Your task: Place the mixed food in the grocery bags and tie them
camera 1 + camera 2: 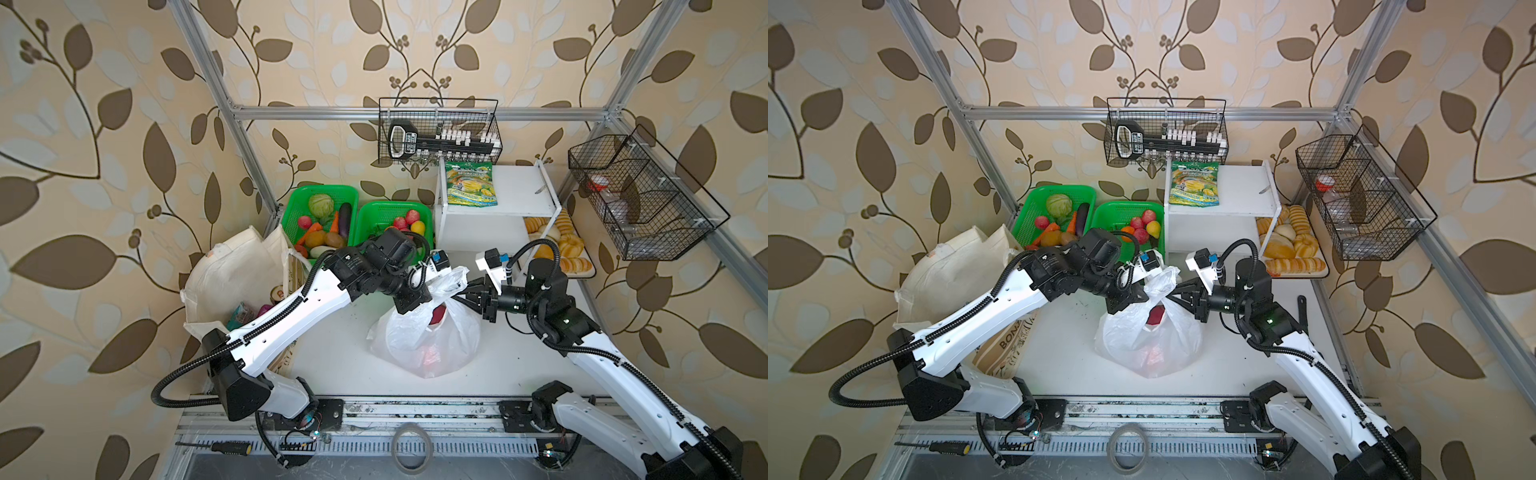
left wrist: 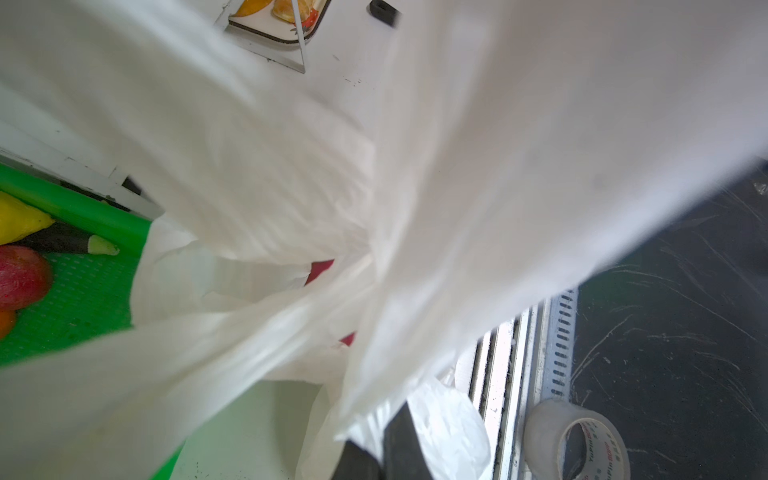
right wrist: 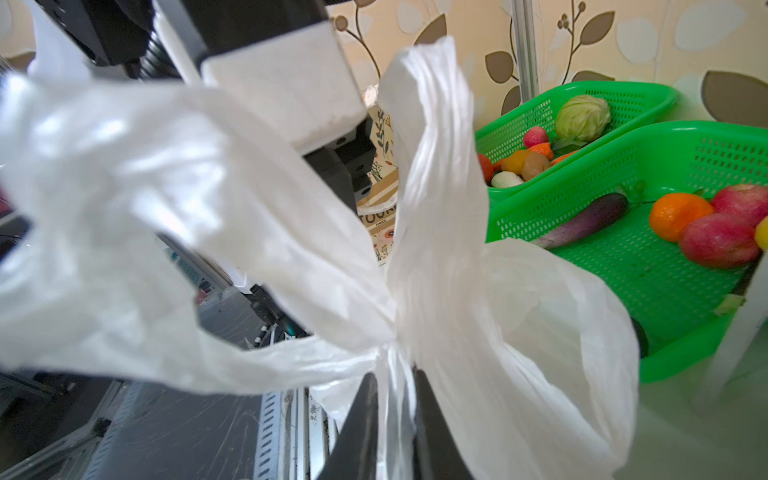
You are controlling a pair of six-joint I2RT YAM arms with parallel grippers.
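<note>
Where it stands in front of the baskets (image 1: pixel 360 222), the bag (image 1: pixel 428 340) looks thin, white and crumpled, a red fruit (image 1: pixel 438 316) showing at its mouth; only the right wrist view shows us its handles twisted together, the right gripper (image 3: pixel 395 386) pinching that strand; the left gripper (image 2: pixel 380 452) is clamped on film.

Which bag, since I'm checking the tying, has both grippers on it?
The thin white plastic bag mid-table; left gripper and right gripper pinch its handles. The cream tote sits at the left, no gripper on it.
</note>
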